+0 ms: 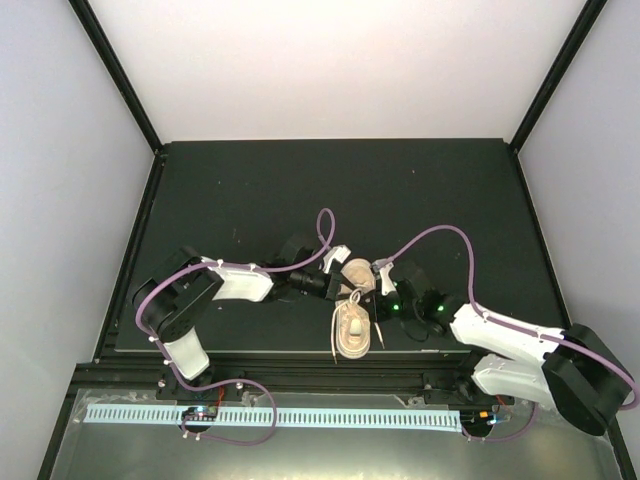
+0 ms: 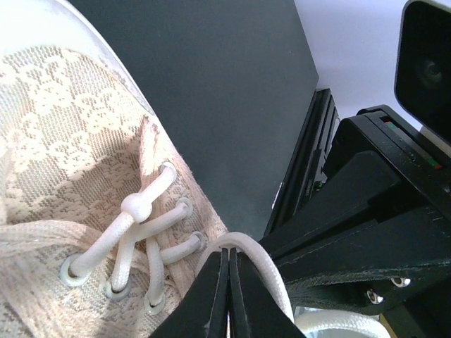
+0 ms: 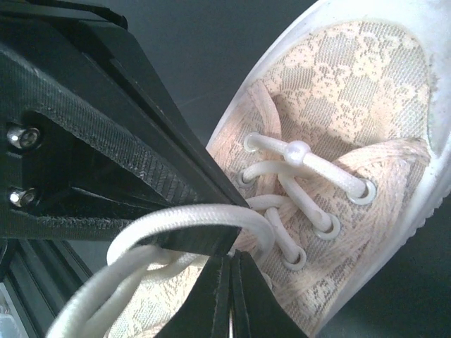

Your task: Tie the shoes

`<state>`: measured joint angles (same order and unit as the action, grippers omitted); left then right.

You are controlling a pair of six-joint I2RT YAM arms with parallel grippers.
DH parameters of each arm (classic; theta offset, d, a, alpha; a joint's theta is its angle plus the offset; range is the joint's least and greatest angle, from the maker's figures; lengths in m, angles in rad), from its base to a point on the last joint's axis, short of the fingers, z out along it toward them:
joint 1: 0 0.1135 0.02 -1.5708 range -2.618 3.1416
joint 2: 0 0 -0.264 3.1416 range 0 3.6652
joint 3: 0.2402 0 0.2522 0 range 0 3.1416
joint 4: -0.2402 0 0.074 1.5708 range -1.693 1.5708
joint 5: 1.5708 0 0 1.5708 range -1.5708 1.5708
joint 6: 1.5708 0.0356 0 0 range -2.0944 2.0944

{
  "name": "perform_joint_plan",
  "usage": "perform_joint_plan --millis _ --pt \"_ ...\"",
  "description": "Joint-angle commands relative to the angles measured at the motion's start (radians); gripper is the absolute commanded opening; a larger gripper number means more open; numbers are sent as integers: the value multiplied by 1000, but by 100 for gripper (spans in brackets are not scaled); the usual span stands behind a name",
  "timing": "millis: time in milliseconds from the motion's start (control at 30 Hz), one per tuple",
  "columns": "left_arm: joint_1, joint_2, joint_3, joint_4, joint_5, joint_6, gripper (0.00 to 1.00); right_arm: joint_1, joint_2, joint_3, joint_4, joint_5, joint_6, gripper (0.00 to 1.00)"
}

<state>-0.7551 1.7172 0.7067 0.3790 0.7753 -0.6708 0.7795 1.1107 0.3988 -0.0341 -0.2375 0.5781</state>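
Observation:
The pale beige-pink sneaker [image 1: 352, 335] lies on the black table top near its front edge, toe away from the arm bases. Its lace-patterned upper and cream-white laces fill the left wrist view [image 2: 63, 141] and the right wrist view [image 3: 352, 91]. My left gripper [image 1: 346, 291] and right gripper [image 1: 371, 300] meet tip to tip just above the shoe's lacing. The left gripper [image 2: 229, 253] is shut, with a lace loop [image 2: 243, 241] arching tightly over its tips. The right gripper [image 3: 231, 257] is shut at a lace loop [image 3: 190, 218] that wraps round the left gripper's finger [image 3: 106, 141].
The black table top [image 1: 300, 190] ends at a front edge [image 1: 260, 350] right beside the shoe. Purple cables [image 1: 325, 235] arc above both wrists. Loose lace ends [image 1: 335, 335] hang beside the shoe. A white slotted rail [image 1: 270, 415] runs in front of the arm bases.

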Motion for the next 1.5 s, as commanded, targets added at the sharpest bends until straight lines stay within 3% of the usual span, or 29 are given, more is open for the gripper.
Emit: perform_joint_plan --millis 0,433,633,767,900,1133,1467 --pt "-20 7 -20 18 45 0 2 2 -35 -7 22 50 -2 2" --pt "-20 -67 -50 24 -22 -32 1 3 -110 -37 -18 96 7 5" --pt "-20 -79 -62 28 -36 -35 2 2 -111 -31 -29 102 11 27" --pt "-20 -77 -65 27 -36 -37 2 2 -143 -37 -48 115 14 31" --pt "-20 -86 -70 28 -45 -38 2 2 -191 -49 -64 128 13 43" --pt "-18 -97 -76 37 -72 -60 2 2 -240 -39 -54 49 -34 55" --pt "-18 -96 -76 46 -69 -70 2 2 -148 -67 -4 57 -38 50"
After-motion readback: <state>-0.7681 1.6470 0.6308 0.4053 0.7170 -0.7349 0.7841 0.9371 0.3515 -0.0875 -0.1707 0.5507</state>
